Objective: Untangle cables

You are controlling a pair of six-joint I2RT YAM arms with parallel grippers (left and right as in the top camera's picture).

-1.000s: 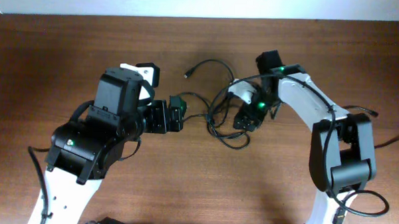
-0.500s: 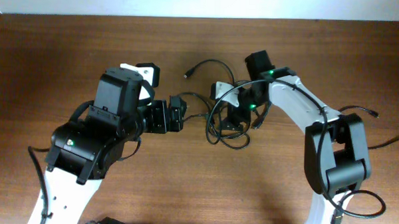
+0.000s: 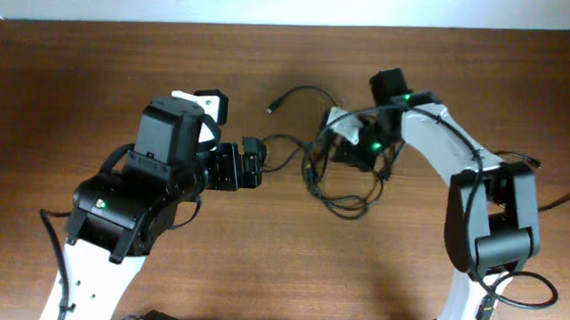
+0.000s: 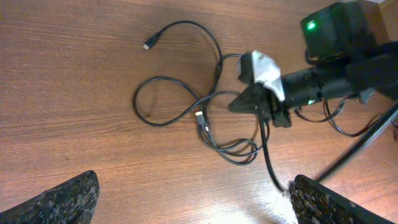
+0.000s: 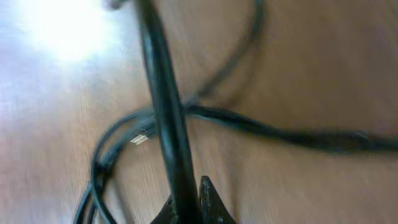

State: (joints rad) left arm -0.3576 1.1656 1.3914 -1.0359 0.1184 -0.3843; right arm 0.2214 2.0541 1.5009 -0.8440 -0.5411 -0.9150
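Observation:
A tangle of thin black cables (image 3: pixel 334 181) lies in the table's middle, one end with a small plug (image 3: pixel 271 108) reaching toward the back. In the left wrist view the cables (image 4: pixel 205 124) loop across the wood, with a metallic plug (image 4: pixel 199 115) among them. My right gripper (image 3: pixel 350 148) sits over the tangle's upper right, shut on one cable (image 5: pixel 163 118) that runs up between its fingers (image 5: pixel 211 202). My left gripper (image 3: pixel 253 163) hovers just left of the tangle, open, its fingers (image 4: pixel 68 198) wide apart and nothing between them.
Thicker black robot wires (image 3: pixel 561 200) trail off at the right edge. The table's back edge (image 3: pixel 290 27) meets a white wall. Bare wood (image 3: pixel 262 264) spreads in front of the tangle.
My right gripper went from open to shut on a cable, then pulled back to the right, dragging the loops that way. The left arm has not moved.

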